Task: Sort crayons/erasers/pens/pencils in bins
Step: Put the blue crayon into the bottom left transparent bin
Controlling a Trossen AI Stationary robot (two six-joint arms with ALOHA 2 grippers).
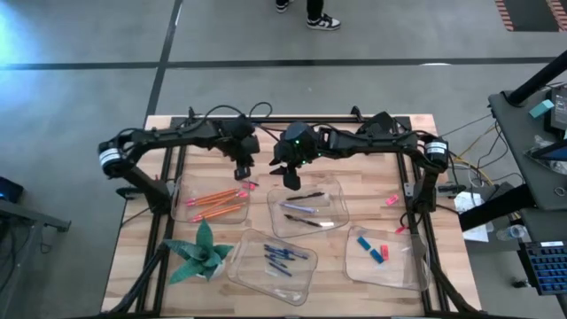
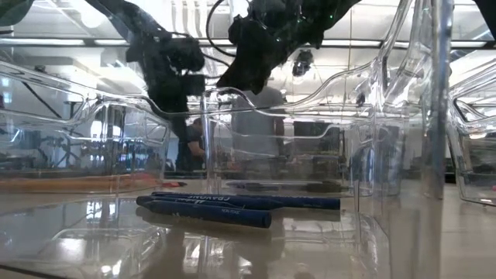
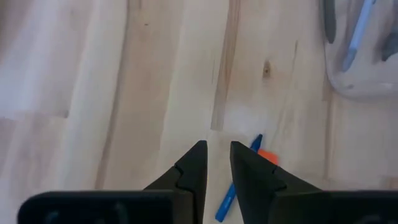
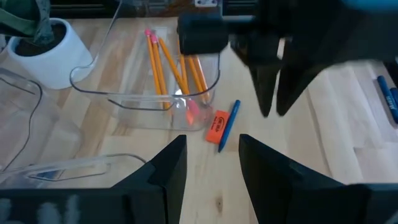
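Left end effector (image 4: 273, 93) hovers narrowly open & empty over orange eraser (image 4: 216, 126) w/ blue crayon (image 4: 227, 125) touching it beside pencil bin (image 4: 186, 102); risk: grabs both, since they touch; right end effector (image 4: 208, 162) part-open, empty, nearby.

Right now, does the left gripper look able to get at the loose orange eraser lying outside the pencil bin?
Probably yes: the left gripper hangs just above the orange eraser, nothing between them. A blue crayon lies against it, and the jaws look narrow.
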